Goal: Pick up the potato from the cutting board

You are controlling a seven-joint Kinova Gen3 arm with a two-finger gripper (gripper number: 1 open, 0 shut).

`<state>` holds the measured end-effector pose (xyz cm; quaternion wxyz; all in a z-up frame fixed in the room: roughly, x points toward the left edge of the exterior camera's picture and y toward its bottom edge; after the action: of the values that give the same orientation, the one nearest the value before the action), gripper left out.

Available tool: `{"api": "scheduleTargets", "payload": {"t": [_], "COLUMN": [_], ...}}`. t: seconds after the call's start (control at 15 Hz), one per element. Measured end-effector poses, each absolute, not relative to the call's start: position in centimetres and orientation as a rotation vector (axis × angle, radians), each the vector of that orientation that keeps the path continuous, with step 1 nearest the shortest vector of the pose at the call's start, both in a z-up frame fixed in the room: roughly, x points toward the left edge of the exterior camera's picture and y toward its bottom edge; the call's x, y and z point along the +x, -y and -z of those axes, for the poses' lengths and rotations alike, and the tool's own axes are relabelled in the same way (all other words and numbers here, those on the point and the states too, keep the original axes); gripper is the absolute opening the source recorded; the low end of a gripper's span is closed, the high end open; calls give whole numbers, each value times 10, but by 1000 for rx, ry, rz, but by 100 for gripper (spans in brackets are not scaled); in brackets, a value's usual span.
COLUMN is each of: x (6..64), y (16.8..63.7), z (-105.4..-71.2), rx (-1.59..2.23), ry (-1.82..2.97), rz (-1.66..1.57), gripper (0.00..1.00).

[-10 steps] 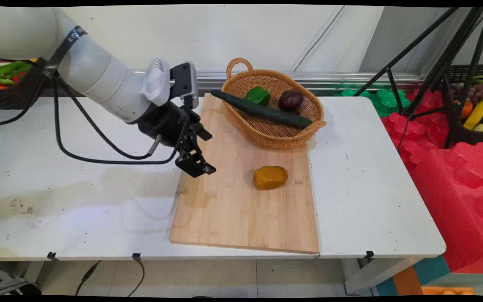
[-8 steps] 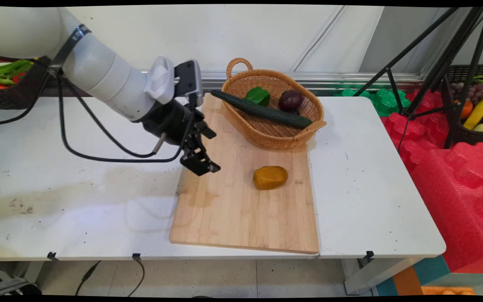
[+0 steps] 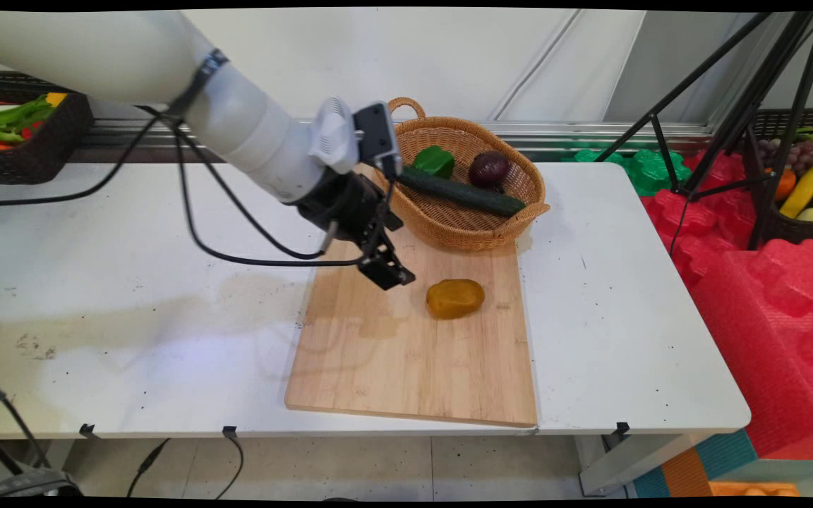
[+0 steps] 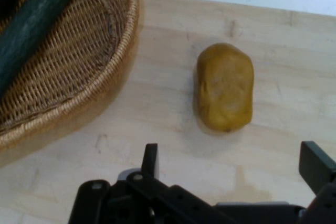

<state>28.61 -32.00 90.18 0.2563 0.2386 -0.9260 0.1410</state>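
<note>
Gripper [image 3: 389, 271] wide open, nothing in it. In the hand view both fingers [image 4: 150, 158] stand well apart with bare board between them.

Nearest thing: potato [image 3: 455, 298], lying on the board [image 3: 413, 367] towards its right side. It sits ahead of and well below the fingertips, not touching. From the hand view it lies ahead of the fingers and inside the line of the gap, long axis pointing away from the hand, so its narrow width faces the opening.

Arm pose: comes in from upper left, forearm sloping down and right. Wrist is pitched so the fingers point down and right at the potato. Gripper hangs well above the board's far-middle part; looks clear of the wood, can't be sure of the gap. Cable [image 3: 237, 247] loops under the forearm over the table [image 3: 131, 317].

Around it: basket [image 3: 463, 240] at the board's far end, just behind the wrist, which overlaps its left rim in the main view. Inside: cucumber [image 3: 470, 196] lying across, pepper [image 3: 434, 161], onion [image 3: 489, 168]. None touched.
</note>
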Motion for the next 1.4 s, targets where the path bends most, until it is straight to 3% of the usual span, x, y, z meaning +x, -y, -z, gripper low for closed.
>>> {"api": "scheduleTargets", "payload": {"t": [1.4], "x": [208], "y": [379], "z": [-807], "rx": [695], "ry": [2555], "rz": [-268], "gripper": [100]}}
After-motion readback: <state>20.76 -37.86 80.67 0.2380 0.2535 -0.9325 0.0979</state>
